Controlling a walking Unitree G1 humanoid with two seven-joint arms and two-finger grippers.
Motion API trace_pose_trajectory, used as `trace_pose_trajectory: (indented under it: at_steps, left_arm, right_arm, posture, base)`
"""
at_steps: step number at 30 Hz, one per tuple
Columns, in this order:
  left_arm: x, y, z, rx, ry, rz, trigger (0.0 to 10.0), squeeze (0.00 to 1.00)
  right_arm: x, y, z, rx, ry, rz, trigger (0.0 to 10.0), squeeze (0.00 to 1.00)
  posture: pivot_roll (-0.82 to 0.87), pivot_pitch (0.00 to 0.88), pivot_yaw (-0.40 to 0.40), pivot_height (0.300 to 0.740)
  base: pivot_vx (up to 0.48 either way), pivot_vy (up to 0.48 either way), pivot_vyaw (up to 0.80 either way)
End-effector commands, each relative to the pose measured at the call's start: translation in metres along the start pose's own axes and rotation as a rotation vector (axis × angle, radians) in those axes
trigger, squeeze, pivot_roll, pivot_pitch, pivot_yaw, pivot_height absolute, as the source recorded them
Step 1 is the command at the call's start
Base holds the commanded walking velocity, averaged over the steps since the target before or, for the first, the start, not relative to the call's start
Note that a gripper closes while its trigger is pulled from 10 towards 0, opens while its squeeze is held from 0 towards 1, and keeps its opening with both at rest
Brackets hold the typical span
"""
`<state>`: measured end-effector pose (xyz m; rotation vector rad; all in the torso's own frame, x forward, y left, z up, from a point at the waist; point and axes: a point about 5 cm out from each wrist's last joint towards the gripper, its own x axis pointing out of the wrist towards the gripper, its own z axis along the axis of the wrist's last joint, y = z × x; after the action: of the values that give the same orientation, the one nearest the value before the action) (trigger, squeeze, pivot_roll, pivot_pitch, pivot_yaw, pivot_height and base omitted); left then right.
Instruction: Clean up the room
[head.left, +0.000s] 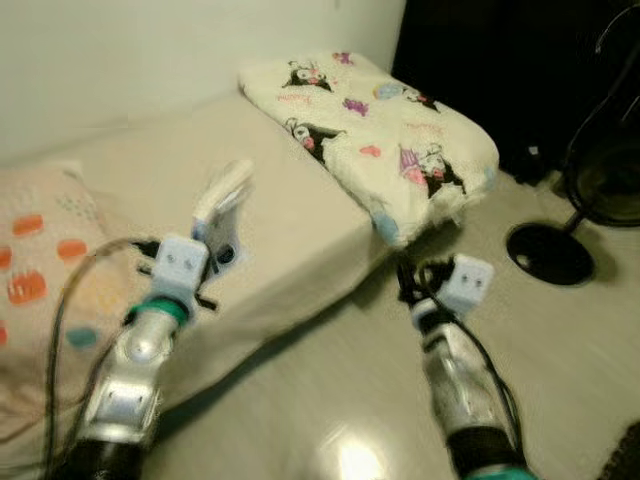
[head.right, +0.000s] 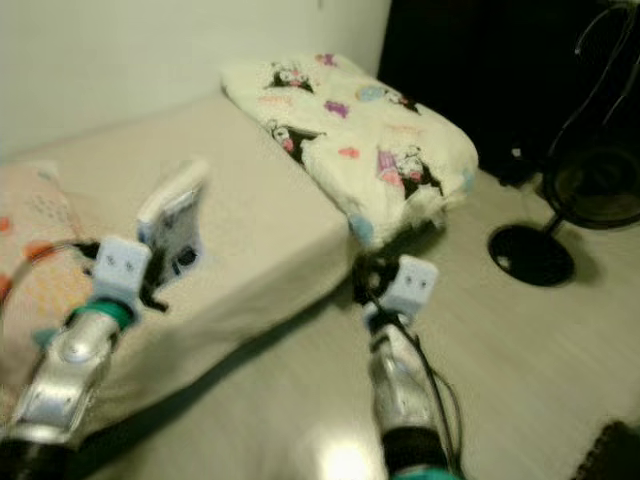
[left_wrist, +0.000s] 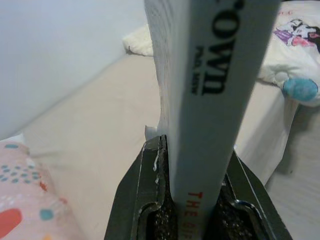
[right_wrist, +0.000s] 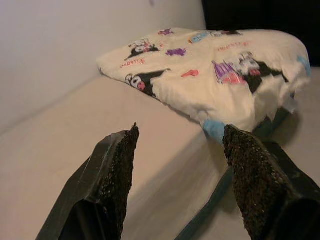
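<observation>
My left gripper (head.left: 215, 245) is shut on a thin white book (head.left: 222, 195), held upright above the beige mattress (head.left: 290, 215). In the left wrist view the book's pale spine (left_wrist: 215, 85) with black lettering stands clamped between the two black fingers (left_wrist: 145, 195). My right gripper (head.left: 408, 285) hangs open over the floor by the mattress's corner, nothing between its fingers (right_wrist: 117, 170). Ahead of it lies a folded cream blanket (right_wrist: 220, 70) with cartoon prints, draped over the mattress's far end.
A pink pillow (head.left: 40, 270) with orange spots lies at the left end of the mattress. A black fan with a round base (head.left: 550, 252) stands on the pale floor (head.left: 560, 340) at the right. A white wall (head.left: 130, 60) runs behind the mattress.
</observation>
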<state>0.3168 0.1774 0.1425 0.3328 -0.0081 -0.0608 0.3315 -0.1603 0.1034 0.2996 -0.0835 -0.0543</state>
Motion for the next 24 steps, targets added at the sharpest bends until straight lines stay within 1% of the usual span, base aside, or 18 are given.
trace_pose_trajectory:
  at_steps: [1,2,3,4,7,8,9,10,12,16,18,21,23,24]
  left_arm:
    - [-0.001,0.009,-0.001,0.043,-0.004,0.018,10.0,0.0]
    - [-0.001,0.01,-0.003,0.062,0.001,0.017,10.0,0.0]
    - [-0.002,0.012,-0.006,0.1,0.015,0.02,10.0,0.0]
    - [-0.002,0.012,-0.006,0.1,0.015,0.02,10.0,0.0]
    - [-0.004,0.018,-0.013,0.176,0.051,0.034,10.0,0.0]
    - [-0.004,0.018,-0.013,0.176,0.051,0.034,10.0,0.0]
    - [-0.006,0.019,-0.015,0.201,0.059,0.036,10.0,0.0]
    - [-0.006,0.019,-0.015,0.201,0.059,0.036,10.0,0.0]
    - [-0.008,0.02,-0.019,0.24,0.071,0.033,10.0,0.0]
    - [-0.01,0.021,-0.021,0.253,0.076,0.03,10.0,0.0]
    - [-0.012,0.018,-0.024,0.275,0.086,0.023,10.0,0.0]
    - [-0.012,0.017,-0.025,0.283,0.089,0.017,10.0,0.0]
    - [-0.011,0.012,-0.025,0.302,0.093,-0.003,10.0,0.0]
    - [-0.012,0.008,-0.026,0.329,0.082,-0.044,10.0,0.0]
  right_arm:
    - [0.001,0.007,-0.001,0.004,-0.001,0.017,10.0,0.0]
    - [0.002,0.008,-0.002,0.003,-0.001,0.019,10.0,0.0]
    - [0.002,0.01,-0.002,0.004,0.0,0.024,10.0,0.0]
    - [0.002,0.01,-0.002,0.004,0.0,0.024,10.0,0.0]
    - [0.002,0.015,-0.003,0.002,0.004,0.042,10.0,0.0]
    - [0.002,0.015,-0.003,0.002,0.004,0.042,10.0,0.0]
    - [0.002,0.016,-0.004,-0.005,0.007,0.053,10.0,0.0]
    - [0.002,0.016,-0.004,-0.005,0.007,0.053,10.0,0.0]
    - [0.002,0.019,-0.005,-0.025,0.013,0.074,10.0,0.0]
    - [0.001,0.02,-0.006,-0.036,0.016,0.083,10.0,0.0]
    - [0.002,0.023,-0.006,-0.064,0.017,0.107,10.0,0.0]
    - [0.002,0.023,-0.006,-0.067,0.017,0.112,10.0,0.0]
    - [0.003,0.024,-0.005,-0.064,0.016,0.116,10.0,0.0]
    - [0.003,0.024,-0.005,-0.059,0.015,0.115,10.0,0.0]
  posture:
    - [0.12,0.017,0.073,0.74]
    - [0.12,0.016,0.076,0.74]
    - [0.12,0.016,0.076,0.74]
    - [0.12,0.016,0.076,0.74]
    - [0.13,0.016,0.076,0.74]
    - [0.13,0.016,0.076,0.74]
    - [0.14,0.019,0.07,0.74]
    - [0.14,0.019,0.07,0.74]
    - [0.14,0.023,0.061,0.74]
    - [0.14,0.023,0.061,0.74]
    - [0.14,0.023,0.061,0.74]
    - [0.14,0.022,0.052,0.74]
    - [0.14,0.02,0.047,0.74]
    - [0.14,0.019,0.048,0.74]
  base:
    - [0.469,0.0,0.0]
    - [0.469,0.0,0.0]
    - [0.461,0.0,0.0]
    - [0.461,0.0,0.0]
    - [0.461,0.0,0.0]
    - [0.461,0.0,0.0]
    - [0.461,0.0,0.58]
    - [0.461,0.0,0.58]
    - [0.461,0.0,0.8]
    - [0.461,0.0,0.8]
    - [0.418,0.0,0.79]
    - [0.399,0.0,0.79]
    - [0.285,0.0,0.71]
    - [0.0,0.0,0.0]
